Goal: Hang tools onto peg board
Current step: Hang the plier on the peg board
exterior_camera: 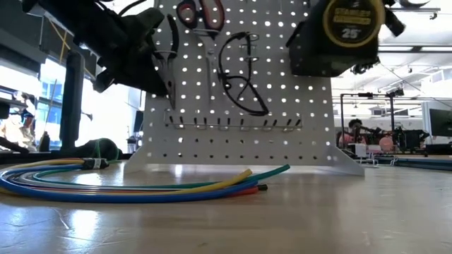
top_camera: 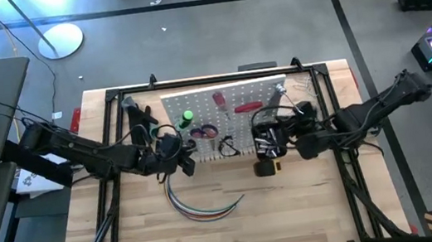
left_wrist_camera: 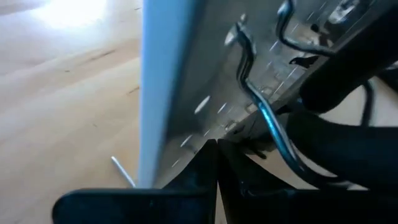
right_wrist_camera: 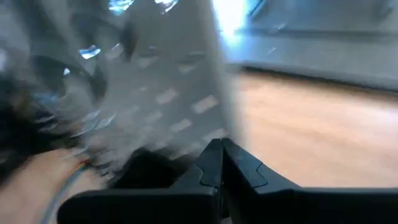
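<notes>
Pegboard (top_camera: 234, 102) stands at the upper centre of the high view, a white perforated panel leaning on the wooden table (top_camera: 238, 227) inside a black metal frame (top_camera: 112, 94). On its face hang red-handled scissors (exterior_camera: 201, 13) at the top of the low view, black-handled pliers (exterior_camera: 169, 60) to their left, and a pair of black-framed glasses (exterior_camera: 240, 74) just right of centre. In the high view a green-handled screwdriver (top_camera: 188, 117) and a red-handled screwdriver (top_camera: 218, 100) also lie against the panel. Left gripper (left_wrist_camera: 216, 155) is raised beside the left edge of the board, its fingers pressed together with nothing between them. Right gripper (right_wrist_camera: 221, 163) is raised by the upper right of the board, fingers likewise pressed together and empty. A yellow tape measure (exterior_camera: 346, 32) fills the upper right of the low view, close to the right arm; what supports it cannot be told. A curved bundle of coloured cables (top_camera: 202, 206) lies on the table in front of the board, at lower centre of the high view.
</notes>
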Tool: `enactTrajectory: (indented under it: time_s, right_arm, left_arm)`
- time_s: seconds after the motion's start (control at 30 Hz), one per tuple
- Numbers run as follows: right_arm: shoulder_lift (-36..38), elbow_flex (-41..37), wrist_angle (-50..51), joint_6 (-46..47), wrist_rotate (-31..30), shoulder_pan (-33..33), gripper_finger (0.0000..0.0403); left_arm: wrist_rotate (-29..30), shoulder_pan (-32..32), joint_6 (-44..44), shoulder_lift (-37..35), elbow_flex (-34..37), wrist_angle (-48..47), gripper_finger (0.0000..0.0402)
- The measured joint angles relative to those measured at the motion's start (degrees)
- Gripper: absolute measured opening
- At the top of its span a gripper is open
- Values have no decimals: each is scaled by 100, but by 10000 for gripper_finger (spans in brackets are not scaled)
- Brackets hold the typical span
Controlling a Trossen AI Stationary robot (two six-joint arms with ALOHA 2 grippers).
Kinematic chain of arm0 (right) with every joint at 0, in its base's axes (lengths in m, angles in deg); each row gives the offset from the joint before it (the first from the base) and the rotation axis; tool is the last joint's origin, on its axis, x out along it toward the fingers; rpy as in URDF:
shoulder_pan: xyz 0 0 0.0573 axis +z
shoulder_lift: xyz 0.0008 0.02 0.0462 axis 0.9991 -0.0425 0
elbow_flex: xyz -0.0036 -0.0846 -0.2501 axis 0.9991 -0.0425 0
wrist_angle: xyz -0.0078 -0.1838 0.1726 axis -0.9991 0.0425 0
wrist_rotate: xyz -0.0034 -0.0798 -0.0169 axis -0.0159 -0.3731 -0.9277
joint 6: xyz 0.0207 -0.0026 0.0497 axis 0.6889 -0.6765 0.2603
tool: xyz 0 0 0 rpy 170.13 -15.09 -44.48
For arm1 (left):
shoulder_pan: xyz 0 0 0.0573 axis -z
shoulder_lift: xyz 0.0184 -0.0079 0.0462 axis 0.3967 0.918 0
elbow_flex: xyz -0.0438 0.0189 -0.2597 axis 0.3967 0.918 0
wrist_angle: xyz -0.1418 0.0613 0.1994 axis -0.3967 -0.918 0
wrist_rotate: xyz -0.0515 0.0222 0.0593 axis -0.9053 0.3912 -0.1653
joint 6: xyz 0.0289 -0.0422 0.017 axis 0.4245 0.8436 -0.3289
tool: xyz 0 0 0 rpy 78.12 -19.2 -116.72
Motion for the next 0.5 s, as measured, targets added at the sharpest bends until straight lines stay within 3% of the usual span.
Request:
enactTrajectory:
  time_s: [0.5]
  right_arm:
    - [-86,-657,-2325,-1205,627,-407,0]
  left_arm:
    - [-2,-166,-554,-124,-7,-458,0]
